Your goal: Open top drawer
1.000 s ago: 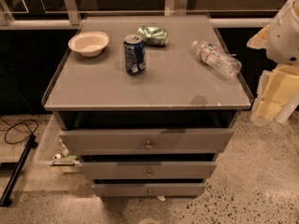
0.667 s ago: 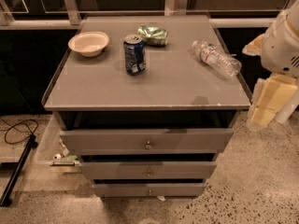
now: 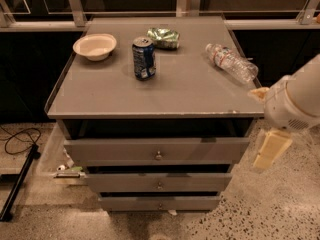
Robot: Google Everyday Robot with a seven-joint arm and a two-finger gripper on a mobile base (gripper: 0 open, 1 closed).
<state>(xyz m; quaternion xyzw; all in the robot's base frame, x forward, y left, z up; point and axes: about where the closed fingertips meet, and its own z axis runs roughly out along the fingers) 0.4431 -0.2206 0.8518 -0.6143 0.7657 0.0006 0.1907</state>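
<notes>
Off the cabinet's right front corner hung the gripper (image 3: 271, 149), well apart from the top drawer (image 3: 200, 149), whose front sat just under the tabletop (image 3: 150, 96). The gripper was spread open. The small knob (image 3: 158, 155) looked easy to miss, and the narrower drawer (image 3: 200, 182) below carried a like one. A swing inward might have clipped the water bottle (image 3: 231, 63) lying near that edge, and a jerky pull could have toppled the upright can (image 3: 144, 58).
</notes>
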